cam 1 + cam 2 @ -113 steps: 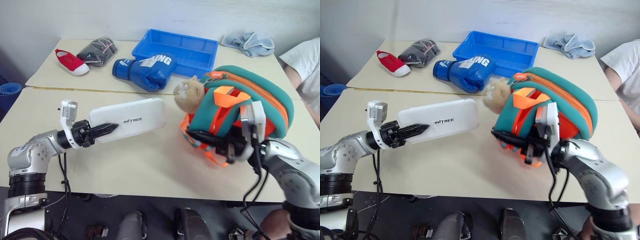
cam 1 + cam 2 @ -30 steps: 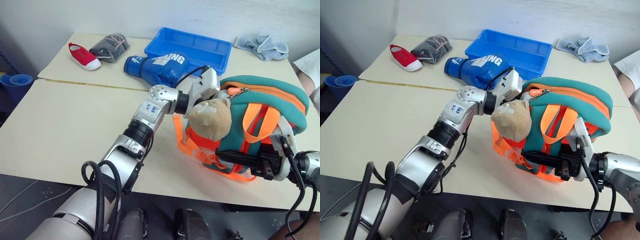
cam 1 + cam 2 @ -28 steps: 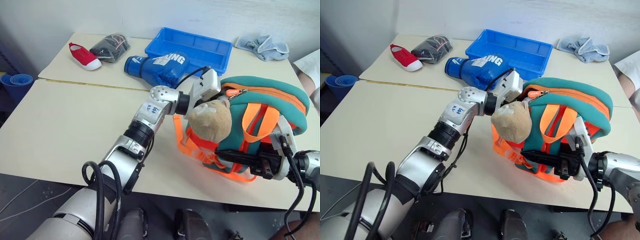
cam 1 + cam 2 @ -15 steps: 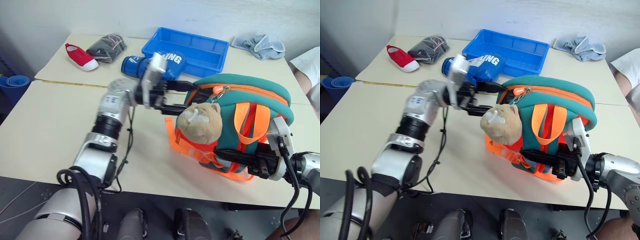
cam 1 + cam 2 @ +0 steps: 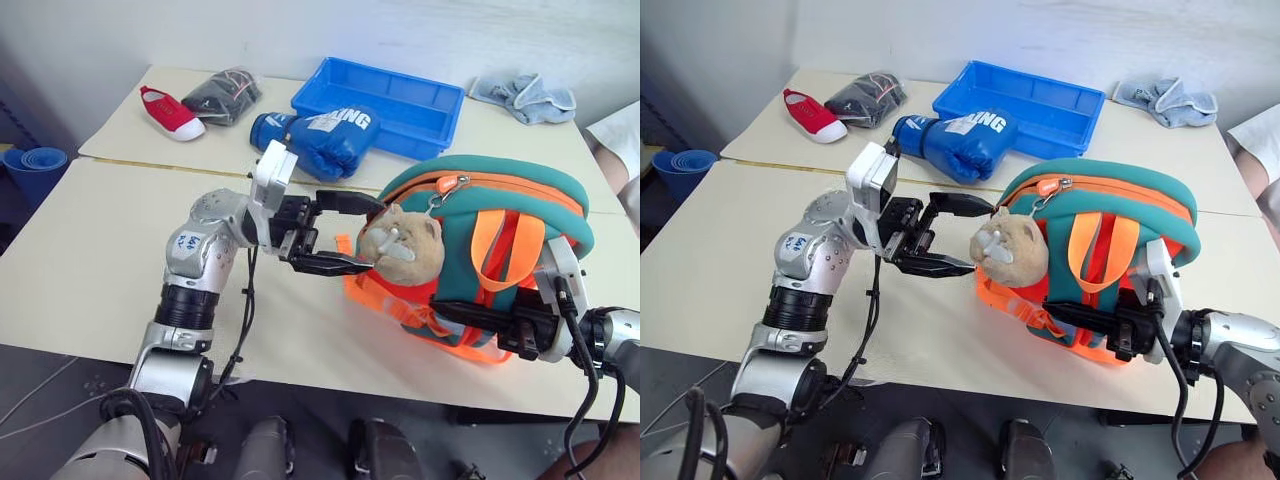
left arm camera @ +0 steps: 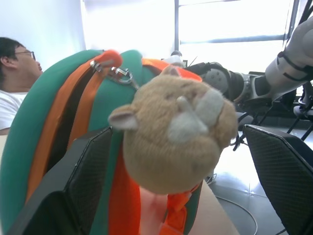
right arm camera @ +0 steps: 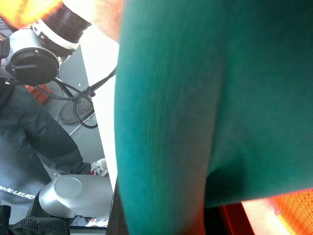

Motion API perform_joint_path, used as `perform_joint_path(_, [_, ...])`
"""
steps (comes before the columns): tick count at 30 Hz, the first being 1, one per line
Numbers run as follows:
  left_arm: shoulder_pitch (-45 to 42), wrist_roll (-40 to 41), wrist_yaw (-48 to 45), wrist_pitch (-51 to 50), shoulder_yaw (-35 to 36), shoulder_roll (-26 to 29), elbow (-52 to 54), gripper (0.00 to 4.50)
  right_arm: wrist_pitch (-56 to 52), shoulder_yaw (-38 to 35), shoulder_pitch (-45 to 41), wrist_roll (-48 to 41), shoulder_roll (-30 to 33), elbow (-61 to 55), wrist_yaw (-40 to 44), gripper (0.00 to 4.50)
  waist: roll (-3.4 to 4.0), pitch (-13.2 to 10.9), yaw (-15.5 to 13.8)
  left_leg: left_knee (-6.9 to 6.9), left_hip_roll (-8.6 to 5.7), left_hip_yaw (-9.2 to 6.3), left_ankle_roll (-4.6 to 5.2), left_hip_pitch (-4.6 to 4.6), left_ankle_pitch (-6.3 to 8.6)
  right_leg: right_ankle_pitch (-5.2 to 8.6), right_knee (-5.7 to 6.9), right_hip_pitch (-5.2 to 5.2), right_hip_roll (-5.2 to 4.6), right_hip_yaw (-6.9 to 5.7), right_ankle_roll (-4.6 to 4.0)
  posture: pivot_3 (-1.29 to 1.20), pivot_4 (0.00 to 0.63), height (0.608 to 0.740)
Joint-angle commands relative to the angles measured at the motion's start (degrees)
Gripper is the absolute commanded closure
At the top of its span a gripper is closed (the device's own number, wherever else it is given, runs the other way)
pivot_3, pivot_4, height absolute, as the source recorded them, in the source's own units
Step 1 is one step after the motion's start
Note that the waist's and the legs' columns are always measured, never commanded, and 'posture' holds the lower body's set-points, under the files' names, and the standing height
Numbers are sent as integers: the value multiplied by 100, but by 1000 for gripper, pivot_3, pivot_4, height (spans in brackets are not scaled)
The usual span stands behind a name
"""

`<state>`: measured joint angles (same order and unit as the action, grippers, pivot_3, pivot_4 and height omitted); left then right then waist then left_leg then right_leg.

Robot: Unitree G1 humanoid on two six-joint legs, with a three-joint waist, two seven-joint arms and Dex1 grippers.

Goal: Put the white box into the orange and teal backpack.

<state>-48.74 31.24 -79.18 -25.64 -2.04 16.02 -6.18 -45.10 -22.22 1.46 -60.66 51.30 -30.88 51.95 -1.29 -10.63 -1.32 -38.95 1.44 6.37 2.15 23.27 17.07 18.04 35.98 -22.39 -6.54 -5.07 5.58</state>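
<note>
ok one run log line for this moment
left gripper: open, empty, beside plush cat head | right gripper: shut on backpack | white box: unseen

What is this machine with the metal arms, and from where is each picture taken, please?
It is a humanoid robot with two arms. Two pictures come from its head, looking down on a table; one comes from each wrist. The left gripper stands open, empty, beside the plush cat head of the orange and teal backpack. The right gripper is shut on the backpack's front. Behind lie a blue boxing glove, a blue tray, a red shoe and a cloth.
</note>
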Motion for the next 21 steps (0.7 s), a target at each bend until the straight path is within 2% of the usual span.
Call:
perform_joint_path(1, [39,-247,435,308,-340,-290,174,7,66,-12,21,26,11,-6,123,4500,0,0,-16,0,-1,0,1,-1,0,0,-1,2,-1,0,0,0,150,740])
perform_joint_path(6, [119,-412,728,493,-651,-566,239,7,114,-32,31,83,-38,-6,172,4500,0,0,-13,0,-4,1,6,0,3,0,-4,2,-2,2,0,0,150,740])
perform_joint_path(7, [119,-499,815,542,-704,-572,217,391,122,-38,35,100,-48,-5,172,4500,0,0,-12,0,-3,1,6,0,3,0,-4,1,-2,1,0,0,150,740])
perform_joint_path(8, [139,-601,802,697,-776,-553,183,532,123,-45,39,108,-55,-5,171,4500,0,0,-12,0,-1,1,5,0,3,0,-3,2,-2,1,0,0,150,740])
perform_joint_path(12, [182,-898,994,1088,-893,-536,54,1739,130,-60,77,132,-80,-23,173,4500,0,0,-23,-1,-3,1,5,-1,3,0,-4,3,-4,1,0,0,150,740])
perform_joint_path(17, [159,-947,1140,1285,-899,-569,41,3080,154,-56,108,146,-124,-49,143,4500,0,0,-16,-2,-4,0,8,0,5,0,-5,3,-7,1,0,0,150,740])
perform_joint_path(19, [118,-753,1106,1099,-777,-493,103,3442,174,-66,124,149,-133,-49,129,4500,0,0,-15,-2,-3,0,7,0,5,0,-5,3,-7,1,0,0,150,740])
perform_joint_path(21, [57,-483,1025,874,-570,-367,108,3598,197,-81,150,152,-149,-54,100,4500,0,0,-10,-2,-3,0,8,0,5,0,-5,3,-7,1,0,0,150,740])
